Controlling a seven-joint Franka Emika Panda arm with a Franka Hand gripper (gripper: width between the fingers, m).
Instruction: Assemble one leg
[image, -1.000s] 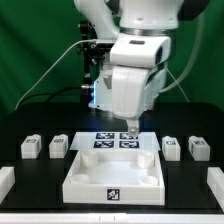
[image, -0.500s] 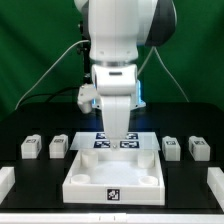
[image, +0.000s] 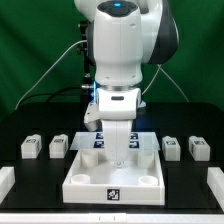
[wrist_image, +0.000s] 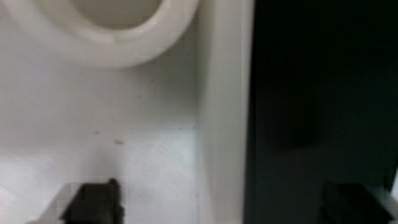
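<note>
Four small white legs with tags lie on the black table: two at the exterior view's left (image: 31, 148) (image: 59, 146) and two at its right (image: 171, 147) (image: 198, 148). My gripper (image: 120, 161) hangs low over the far part of the large white panel (image: 90, 178), away from every leg. In the wrist view the gripper (wrist_image: 237, 205) is open and empty. Its dark fingertips (wrist_image: 93, 204) stand wide apart, one over the panel (wrist_image: 125, 120), the other over the black table. A round corner recess (wrist_image: 118, 22) shows ahead. No leg shows in the wrist view.
The marker board (image: 97, 142) lies behind the panel, partly hidden by my arm. White blocks sit at the front corners of the table (image: 5, 180) (image: 214, 180). A green backdrop and cables stand behind.
My arm has turned and come down, from above the marker board toward the far part of the panel. The legs and the panel have not moved.
</note>
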